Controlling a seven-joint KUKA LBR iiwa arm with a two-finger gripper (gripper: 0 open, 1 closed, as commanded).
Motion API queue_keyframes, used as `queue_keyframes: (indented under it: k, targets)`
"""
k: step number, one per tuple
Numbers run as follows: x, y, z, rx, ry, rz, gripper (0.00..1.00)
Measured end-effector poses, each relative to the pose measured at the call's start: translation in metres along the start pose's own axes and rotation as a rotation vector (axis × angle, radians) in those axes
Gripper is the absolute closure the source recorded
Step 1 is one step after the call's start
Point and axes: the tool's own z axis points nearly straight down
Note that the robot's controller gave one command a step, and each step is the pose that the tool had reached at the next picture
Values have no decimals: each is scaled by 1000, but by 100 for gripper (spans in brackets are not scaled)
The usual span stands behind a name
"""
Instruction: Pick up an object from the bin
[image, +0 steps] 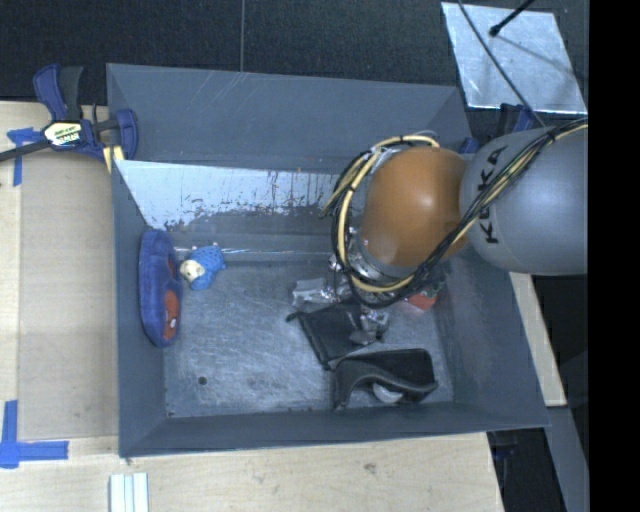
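My gripper (352, 303) hangs below the arm's wrist in the right half of the bin, low over a flat black rectangular piece (330, 340) on the floor. Just in front of that piece, by the near wall, lies a black curved object (388, 372) with a grey part under it. A small red thing (426, 298) peeks out to the right, partly hidden by the arm.
Along the left wall lies a long blue object (155, 285) with a red-orange patch. A small blue and yellow toy (202, 268) sits beside it near the back wall. The arm covers the bin's right rear part.
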Motion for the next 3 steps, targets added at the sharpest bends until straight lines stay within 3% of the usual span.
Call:
queue_keyframes:
  k: [1, 2, 3]
  targets:
    - [0, -1, -1, 0, -1, 4, 100]
    - [16, -25, -101, 3, 0, -330, 100]
    - [29, -24, -162, 4, 1, -348, 100]
